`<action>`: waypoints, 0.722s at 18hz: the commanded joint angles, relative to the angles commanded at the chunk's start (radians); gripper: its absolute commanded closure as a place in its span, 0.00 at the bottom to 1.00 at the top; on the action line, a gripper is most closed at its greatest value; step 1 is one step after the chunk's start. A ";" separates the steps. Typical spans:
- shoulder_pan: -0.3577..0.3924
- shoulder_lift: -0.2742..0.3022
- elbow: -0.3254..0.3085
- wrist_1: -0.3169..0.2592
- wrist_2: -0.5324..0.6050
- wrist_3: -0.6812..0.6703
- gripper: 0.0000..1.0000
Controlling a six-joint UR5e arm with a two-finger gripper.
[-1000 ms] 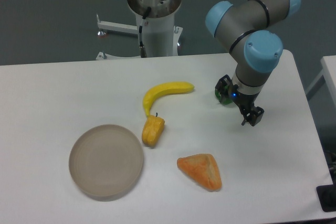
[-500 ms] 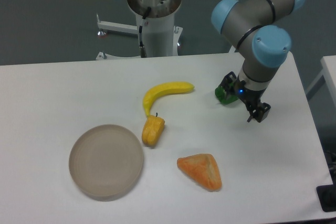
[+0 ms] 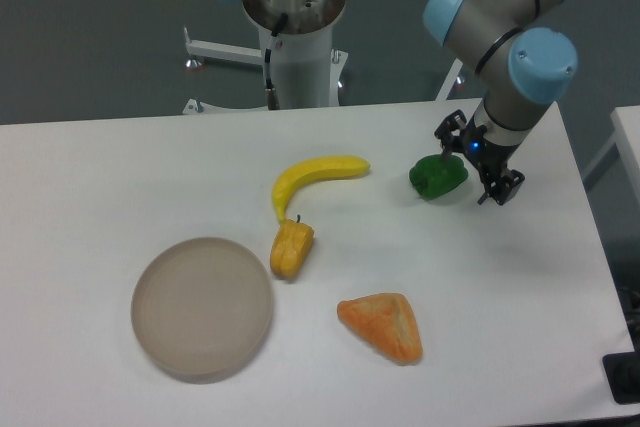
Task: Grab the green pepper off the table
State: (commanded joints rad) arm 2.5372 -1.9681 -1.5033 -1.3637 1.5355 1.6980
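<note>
The green pepper is small, glossy and bright green, and it lies on the white table at the right, past the banana's tip. My gripper hangs just right of it, high over the table, with its two dark fingers spread apart. One finger is above the pepper's far right side and the other finger is to its right. Nothing is held. The pepper shows almost whole.
A yellow banana lies mid-table. A yellow-orange pepper sits below it. A round grey plate is at the front left and an orange wedge-shaped pastry at the front. The table's right edge is close to the gripper.
The arm has moved right and toward the back of the table. The green pepper, mostly hidden behind the gripper before, now shows almost whole. The fingers stay spread.
</note>
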 joint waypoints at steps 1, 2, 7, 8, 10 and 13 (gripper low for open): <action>0.002 0.000 -0.003 -0.002 0.002 0.011 0.00; 0.003 0.002 -0.011 0.000 0.002 0.020 0.00; 0.002 0.000 -0.051 0.003 0.002 0.068 0.00; 0.002 0.000 -0.064 0.003 0.003 0.074 0.00; -0.003 0.002 -0.080 0.003 0.003 0.074 0.00; -0.009 -0.006 -0.120 0.023 0.002 0.072 0.00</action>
State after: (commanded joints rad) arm 2.5280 -1.9742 -1.6228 -1.3409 1.5370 1.7702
